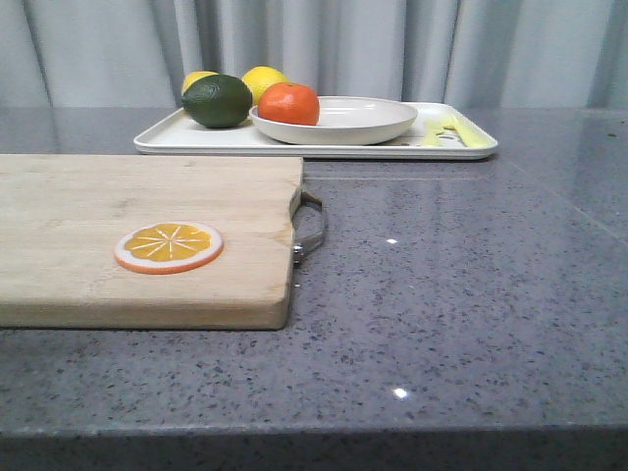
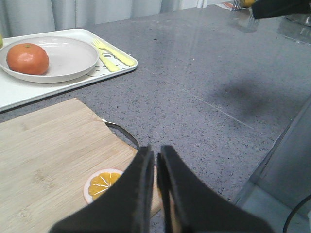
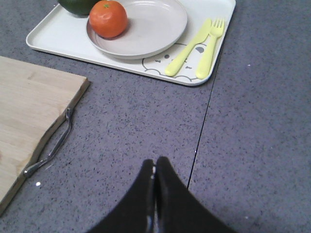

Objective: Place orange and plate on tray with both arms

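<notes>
Nearest the front camera: bare grey stone table (image 1: 461,324), speckled, with a wooden cutting board (image 1: 137,235) lying on its left half. The board's metal handle (image 1: 309,228) sticks out from its right edge. An orange slice disc (image 1: 168,245) lies flat on the board, near the front.

Orange (image 1: 289,103) sits inside the plate (image 1: 363,123), on the plate's left side, touching its inner surface. Plate rests on the tray (image 1: 167,142), roughly mid-tray. Tray lies at the far side of the table, beyond the board and apart from it.

On the tray left of the plate: a dark green fruit (image 1: 217,100), just beside the orange. Behind them, two lemons (image 1: 263,80), partly hidden. On the tray right of the plate: a yellow fork and knife (image 1: 453,130), side by side, lying over a bear line drawing (image 3: 165,60) that shows clearly only in the right wrist view.

Left gripper (image 2: 155,162): fingers pressed nearly together with only a thin slit between them, nothing held. It hangs in the air short of the board, well apart from the tray.

Right gripper (image 3: 154,170): fingers closed tip to tip, nothing held. It hangs over bare table right of the board, the tray ahead of it.

Pale curtain (image 1: 392,49) hangs behind the table.
</notes>
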### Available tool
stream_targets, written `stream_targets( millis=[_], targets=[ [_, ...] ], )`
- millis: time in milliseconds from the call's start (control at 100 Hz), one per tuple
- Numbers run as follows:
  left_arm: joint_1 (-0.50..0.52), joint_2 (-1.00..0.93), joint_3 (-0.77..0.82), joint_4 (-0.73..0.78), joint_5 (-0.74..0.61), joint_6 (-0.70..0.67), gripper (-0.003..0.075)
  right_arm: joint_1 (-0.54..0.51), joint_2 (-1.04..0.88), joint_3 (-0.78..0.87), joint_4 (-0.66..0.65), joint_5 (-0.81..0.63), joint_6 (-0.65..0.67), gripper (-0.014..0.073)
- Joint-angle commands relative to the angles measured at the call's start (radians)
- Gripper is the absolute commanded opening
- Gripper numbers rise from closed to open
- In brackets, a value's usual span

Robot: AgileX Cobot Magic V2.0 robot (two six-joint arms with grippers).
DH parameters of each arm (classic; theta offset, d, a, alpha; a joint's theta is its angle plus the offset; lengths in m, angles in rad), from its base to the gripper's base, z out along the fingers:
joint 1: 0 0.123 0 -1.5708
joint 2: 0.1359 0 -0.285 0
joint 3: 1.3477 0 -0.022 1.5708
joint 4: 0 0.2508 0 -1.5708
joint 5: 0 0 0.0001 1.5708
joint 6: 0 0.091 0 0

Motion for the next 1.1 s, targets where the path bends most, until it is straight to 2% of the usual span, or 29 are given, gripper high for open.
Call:
stream_targets(
  millis=[0,190,370,1090],
  targets=[
    [-0.001,0.002,-0.027,-0.012,-0.087,0.003,0.0006,-0.002,-0.105,0.051,0.008,-0.093,-0.014,-0.0067],
    [-0.001,0.002,-0.027,-0.012,-0.087,0.003,0.0006,-0.002,-0.266,0.166,-0.002,-0.102,-0.015,-0.0067],
    [-0.001,0.002,-0.027,-0.012,-0.087,0.003,0.0006,-0.002,-0.352,0.205,-0.011,-0.094,-0.014,-0.0067],
    [-0.001,0.002,-0.027,-0.012,-0.087,0.003,0.0006,-0.002,-0.357,0.205,-0.009,-0.086,-0.014,-0.0067]
  ],
)
